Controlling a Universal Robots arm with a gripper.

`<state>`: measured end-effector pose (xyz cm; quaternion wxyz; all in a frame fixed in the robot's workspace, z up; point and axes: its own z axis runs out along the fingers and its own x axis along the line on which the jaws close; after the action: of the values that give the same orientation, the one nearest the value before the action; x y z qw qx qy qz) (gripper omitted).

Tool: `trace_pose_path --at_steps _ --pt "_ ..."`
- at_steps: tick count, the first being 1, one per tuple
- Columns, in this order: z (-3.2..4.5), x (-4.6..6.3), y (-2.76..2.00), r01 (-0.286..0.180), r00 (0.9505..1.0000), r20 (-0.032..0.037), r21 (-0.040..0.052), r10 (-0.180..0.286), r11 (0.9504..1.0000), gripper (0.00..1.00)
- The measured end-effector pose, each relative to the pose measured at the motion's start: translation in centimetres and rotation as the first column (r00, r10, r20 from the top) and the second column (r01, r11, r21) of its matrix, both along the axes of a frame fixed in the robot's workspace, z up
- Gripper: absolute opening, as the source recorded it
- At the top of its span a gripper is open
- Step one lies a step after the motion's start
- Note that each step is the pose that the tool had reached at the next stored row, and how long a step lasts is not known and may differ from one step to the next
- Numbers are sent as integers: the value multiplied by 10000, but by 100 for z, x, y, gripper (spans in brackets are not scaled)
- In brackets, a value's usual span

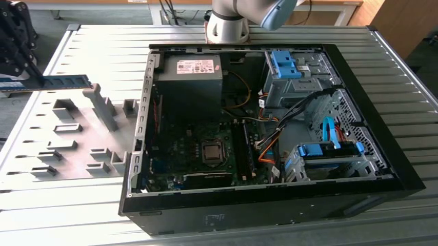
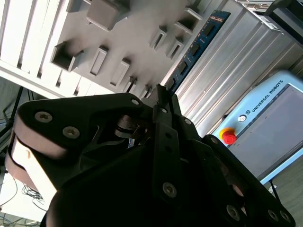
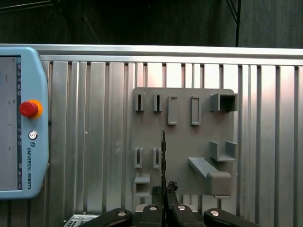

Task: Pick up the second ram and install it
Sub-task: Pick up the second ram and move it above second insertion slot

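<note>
Ram (image 1: pixel 65 81) is held level in the air, in the exterior view, over the table (image 1: pixel 102 41) near its edge on the exterior view's left. The black gripper (image 1: pixel 19 82) is closed around the middle of it, and one end points toward the case (image 1: pixel 383 169). Under the ram lies a grey plate (image 1: pixel 82 148) with raised blocks, and the ram is over that plate's far edge. The open case stands on the table's other side, on the exterior view's right, well apart from the ram. Inside the case I see the motherboard (image 1: pixel 192 148) with long black slots (image 1: pixel 241 146). The arm base (image 1: pixel 229 23) stands at the far edge of the table.

In the second wrist view the gripper (image 2: pixel 161 94) is seen from behind, with its fingers pressed together on the ram (image 2: pixel 199 45). The blue-green stick, with dark chips, runs away from the fingertips. Behind it are the plate (image 2: pixel 128 33) and the ribbed table (image 2: pixel 236 52). A pendant (image 2: pixel 265 127) with a red button lies on the table beside the plate.

In the first wrist view the ram (image 3: pixel 163 151) is seen edge-on, as a thin dark line. It rises from the closed gripper (image 3: pixel 164 189) and crosses the plate (image 3: pixel 182 142) between its slots. The pendant (image 3: pixel 19 123) lies on the table (image 3: pixel 94 118), apart from the plate.
</note>
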<state>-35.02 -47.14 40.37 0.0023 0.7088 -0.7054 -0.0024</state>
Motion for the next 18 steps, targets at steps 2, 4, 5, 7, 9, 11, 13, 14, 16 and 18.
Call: trace_pose_path --at_steps 2,4,5,7,9,11,13,14,16,18 --pt "0 10 0 0 10000 0 0 0 10000 14" --pt "0 20 0 0 10000 0 0 0 10000 14" --pt "0 25 0 0 10000 0 0 0 10000 14" --pt "0 35 0 0 10000 0 0 0 10000 14" --pt "0 45 0 0 10000 0 0 0 10000 14" --pt "0 55 0 0 10000 0 0 0 10000 14" --pt "0 66 0 0 10000 0 0 0 10000 14" --pt "0 71 0 1 10000 0 0 -1 10000 14" --pt "0 81 0 0 10000 0 0 0 10000 14" --pt "0 92 0 0 10000 0 0 0 10000 14"
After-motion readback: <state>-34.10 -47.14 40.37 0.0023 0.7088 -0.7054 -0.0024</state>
